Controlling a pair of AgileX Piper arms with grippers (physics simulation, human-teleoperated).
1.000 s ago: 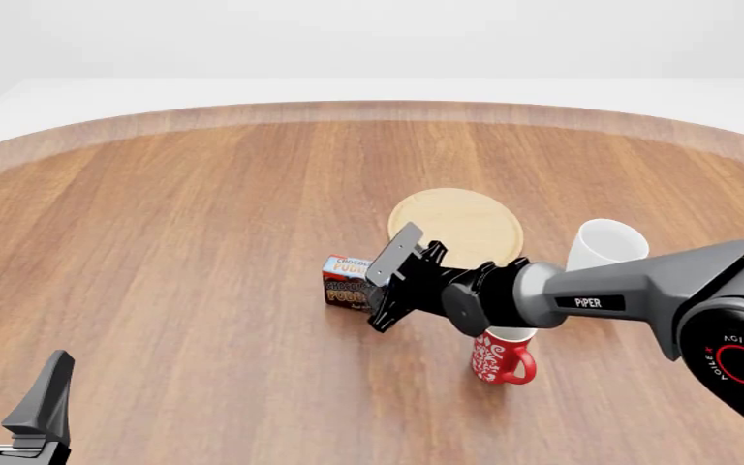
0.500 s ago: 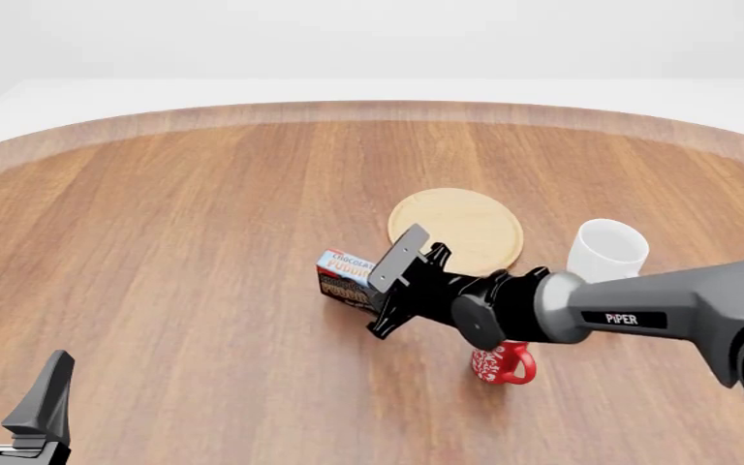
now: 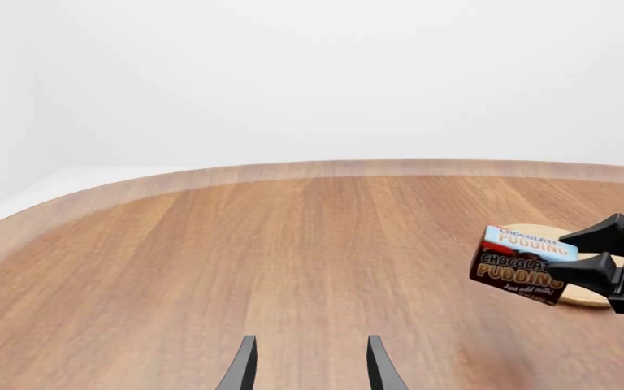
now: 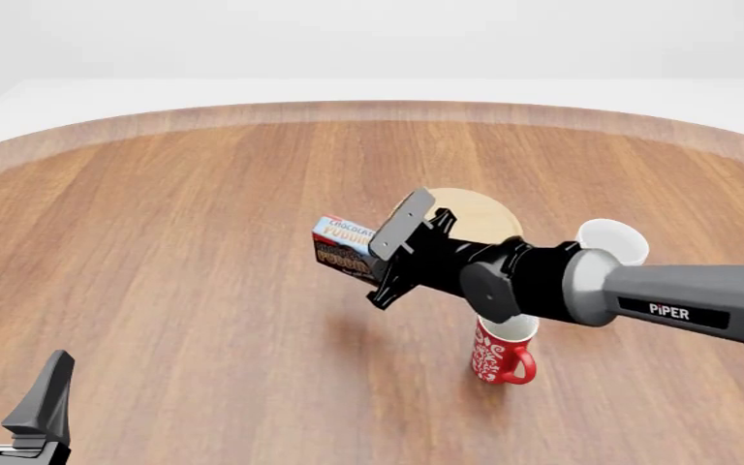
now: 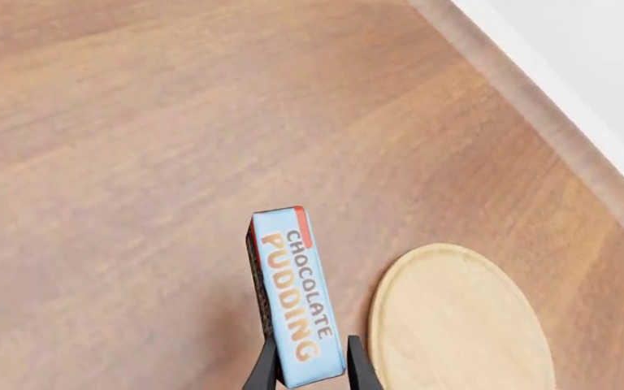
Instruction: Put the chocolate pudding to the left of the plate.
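Note:
The chocolate pudding point(image 4: 342, 247) is a small brown carton with a light blue top band. It hangs tilted in the air above the table, casting a shadow below. My right gripper point(image 4: 375, 260) is shut on its end. In the right wrist view the pudding point(image 5: 290, 301) sits between the fingers, beside the plate point(image 5: 458, 325). The round tan plate point(image 4: 476, 210) lies just right of the carton, partly hidden by my right arm. My left gripper point(image 4: 11, 397) is open at the near left corner, far from both. The left wrist view shows the pudding point(image 3: 520, 264) before the plate point(image 3: 585, 296).
A red patterned mug point(image 4: 502, 356) stands under the right arm's forearm, nearer to me than the plate. A white mug point(image 4: 612, 240) stands to the plate's right. The wooden table point(image 4: 178, 223) curves away at its far edge.
My right gripper has lifted the pudding off the table and carried it upward. The left arm has not moved.

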